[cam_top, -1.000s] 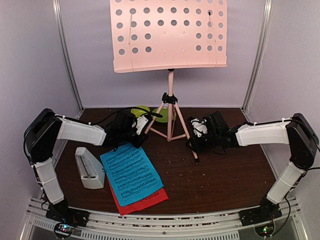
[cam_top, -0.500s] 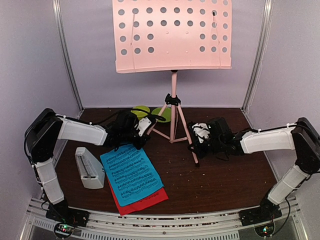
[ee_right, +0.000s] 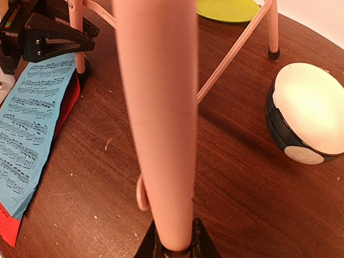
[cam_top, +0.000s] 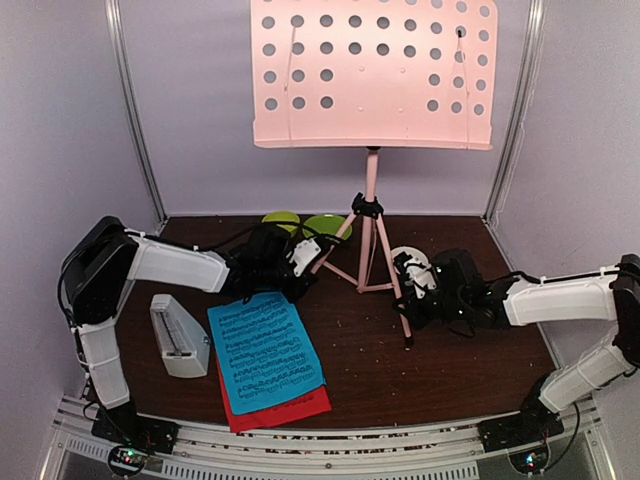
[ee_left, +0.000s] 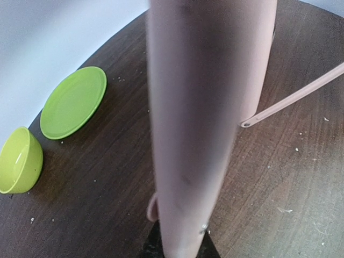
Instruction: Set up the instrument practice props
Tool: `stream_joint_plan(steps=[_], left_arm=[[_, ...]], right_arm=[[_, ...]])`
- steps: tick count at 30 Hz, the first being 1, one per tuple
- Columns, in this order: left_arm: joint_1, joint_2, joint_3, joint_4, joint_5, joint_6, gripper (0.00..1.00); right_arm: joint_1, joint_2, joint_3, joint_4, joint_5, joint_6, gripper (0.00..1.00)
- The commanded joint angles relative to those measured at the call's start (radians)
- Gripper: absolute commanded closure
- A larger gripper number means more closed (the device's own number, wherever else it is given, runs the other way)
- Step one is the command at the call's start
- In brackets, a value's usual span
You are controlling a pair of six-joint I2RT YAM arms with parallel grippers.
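Observation:
The pale pink music stand (cam_top: 371,75) stands upright at the back middle of the table on its tripod. My left gripper (cam_top: 310,264) is shut on its left leg (ee_left: 204,123). My right gripper (cam_top: 406,294) is shut on the front right leg (ee_right: 158,118). In each wrist view the held leg fills the middle and hides most of the dark fingers. The blue sheet-music page (cam_top: 265,350) lies on the red page (cam_top: 295,408) at the front left, touching the foot of the stand's left leg. The white metronome (cam_top: 178,335) stands to the left of the pages.
A green bowl (cam_top: 280,219) and a green plate (cam_top: 322,226) sit behind the tripod near the back wall. A small white bowl with a dark rim (cam_top: 408,258) is just behind my right gripper. Metal frame posts stand at both back corners.
Both grippers have closed on the tripod legs. The whole stand has slid to the right with both arms. The small white bowl has come into sight behind the right gripper.

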Motion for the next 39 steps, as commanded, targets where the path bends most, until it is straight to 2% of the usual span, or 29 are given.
stream_joint_plan(steps=[1,4,6,10,12,13,15,18,23,25,28,31,33,36,39], left_arm=[[0.029,0.009,0.055,0.004,-0.053,-0.066,0.89],[0.029,-0.017,0.048,0.003,-0.058,-0.066,0.74],[0.029,-0.059,0.028,0.010,-0.037,-0.063,0.63],[0.029,-0.140,-0.032,0.011,-0.058,-0.066,0.38],[0.028,-0.180,-0.050,0.000,-0.075,-0.075,0.24],[0.029,-0.200,-0.059,-0.008,-0.092,-0.086,0.12],[0.029,-0.240,-0.077,-0.027,-0.144,-0.135,0.03],[0.029,-0.311,-0.115,-0.040,-0.214,-0.184,0.02],[0.030,-0.440,-0.121,-0.165,-0.355,-0.262,0.02],[0.032,-0.487,-0.130,-0.213,-0.340,-0.282,0.02],[0.034,-0.537,-0.121,-0.324,-0.354,-0.348,0.02],[0.046,-0.561,-0.095,-0.470,-0.318,-0.430,0.02],[0.049,-0.567,-0.090,-0.554,-0.288,-0.477,0.02],[0.050,-0.584,-0.131,-0.607,-0.220,-0.530,0.02],[0.068,-0.585,-0.181,-0.641,-0.161,-0.589,0.02]], right_arm=[[0.005,-0.028,-0.019,-0.052,0.069,0.099,0.97],[0.014,-0.043,-0.006,-0.080,0.069,0.102,0.80],[0.017,-0.056,0.008,-0.111,0.054,0.103,0.58],[0.023,-0.116,0.019,-0.161,0.071,0.122,0.31],[0.023,-0.163,0.022,-0.183,0.087,0.130,0.22],[0.023,-0.185,0.028,-0.202,0.098,0.132,0.18],[0.023,-0.231,0.045,-0.254,0.124,0.134,0.11],[0.023,-0.288,0.062,-0.307,0.166,0.130,0.01],[0.023,-0.409,0.062,-0.376,0.326,0.179,0.00],[0.024,-0.480,0.039,-0.373,0.413,0.218,0.00],[0.022,-0.587,-0.003,-0.358,0.431,0.246,0.00],[0.015,-0.668,-0.044,-0.365,0.399,0.273,0.00],[0.007,-0.696,-0.056,-0.370,0.324,0.283,0.00],[0.008,-0.682,-0.046,-0.398,0.172,0.284,0.00],[0.035,-0.671,-0.046,-0.405,0.117,0.332,0.00]])
